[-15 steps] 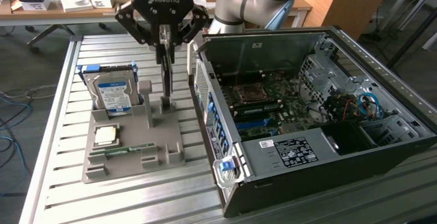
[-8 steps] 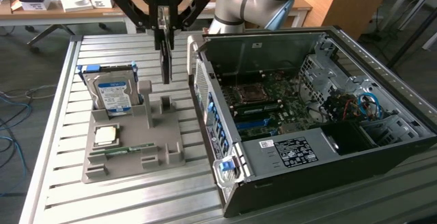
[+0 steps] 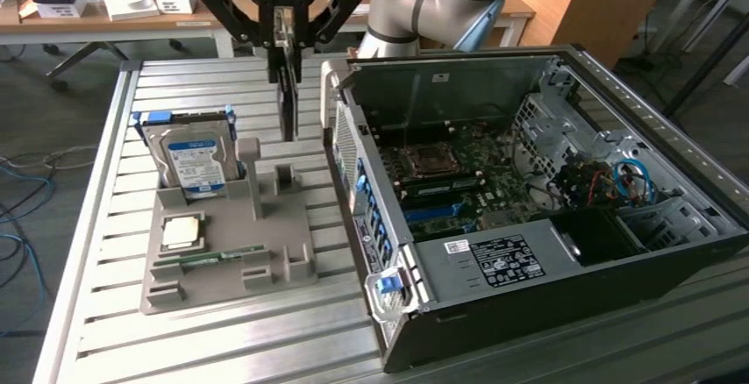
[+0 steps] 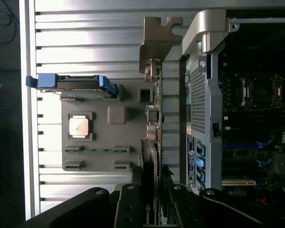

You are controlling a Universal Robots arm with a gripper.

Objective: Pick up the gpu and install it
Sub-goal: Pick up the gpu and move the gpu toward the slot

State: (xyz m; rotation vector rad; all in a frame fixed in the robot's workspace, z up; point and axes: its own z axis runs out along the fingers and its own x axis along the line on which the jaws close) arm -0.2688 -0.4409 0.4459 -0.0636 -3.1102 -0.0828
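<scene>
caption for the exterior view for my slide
Fingers hold the gpu upright between the parts tray and the open pc case

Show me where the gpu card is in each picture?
Exterior view: the gpu hangs edge-on from the gripper, above the table between the grey holder tray and the open computer case.
Wrist view: the gpu is a thin dark strip reaching out from the gripper, between tray and case.
Shared landmark: the hard drive with blue rails, standing in the tray.
</scene>
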